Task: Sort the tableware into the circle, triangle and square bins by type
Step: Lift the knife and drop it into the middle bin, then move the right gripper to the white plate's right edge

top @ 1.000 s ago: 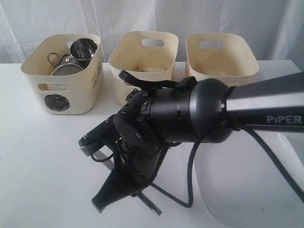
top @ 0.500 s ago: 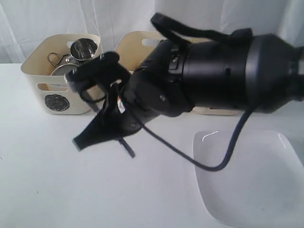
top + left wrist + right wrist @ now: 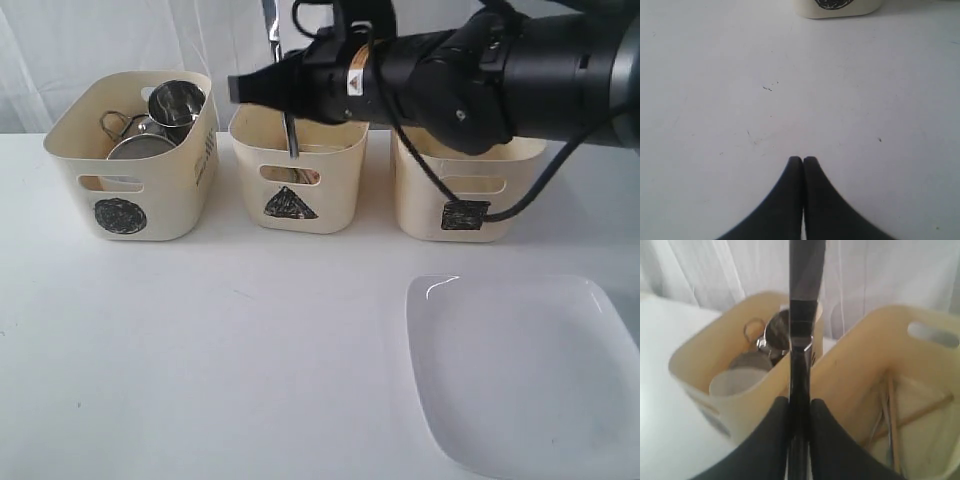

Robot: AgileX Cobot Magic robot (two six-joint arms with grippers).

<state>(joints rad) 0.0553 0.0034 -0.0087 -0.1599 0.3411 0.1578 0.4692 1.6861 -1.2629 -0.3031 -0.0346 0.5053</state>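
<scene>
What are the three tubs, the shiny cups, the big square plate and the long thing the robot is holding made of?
Tubs: likely plastic, cream and matte, with moulded handle holes.
Cups: metal, probably steel, with a mirror shine.
Plate: white and glossy, maybe ceramic or melamine; a glint shows near its rim.
Long thing, seemingly a knife: polished metal that shows reflections.

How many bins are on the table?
3. In the exterior view, the circle bin is on the left, the triangle bin is in the middle, and the square bin is on the right. No others seem hidden.
</scene>
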